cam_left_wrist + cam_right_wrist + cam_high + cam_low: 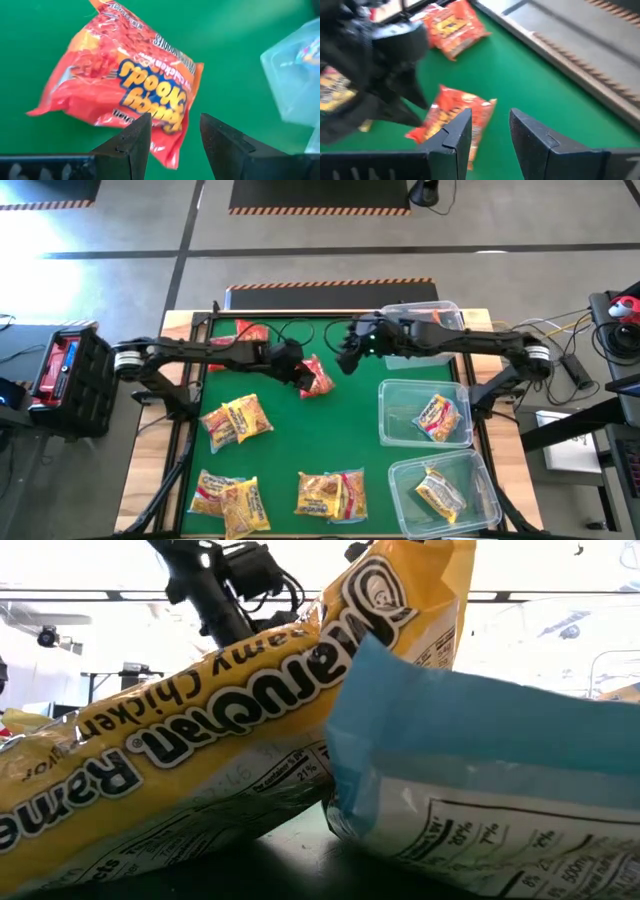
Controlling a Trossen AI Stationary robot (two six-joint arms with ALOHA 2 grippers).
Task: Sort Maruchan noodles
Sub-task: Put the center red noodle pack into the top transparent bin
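Observation:
A red Maruchan noodles packet (316,377) (125,85) lies flat on the green mat near the table's middle. My left gripper (297,370) (175,122) hovers open just left of and above it, and the packet's near corner shows in the gap between the fingers. My right gripper (349,357) (490,117) is open and empty, above the mat to the packet's far right. A second red packet (250,332) (452,22) lies at the far left. Yellow packets (237,420) (228,500) (330,494) lie along the near side.
Three clear bins stand on the right: one (425,330) at the far edge under my right arm, and two nearer ones (400,395) (470,470), each holding a yellow packet. In the low view, a yellow packet (180,740) and a blue-white one (480,770) fill the picture.

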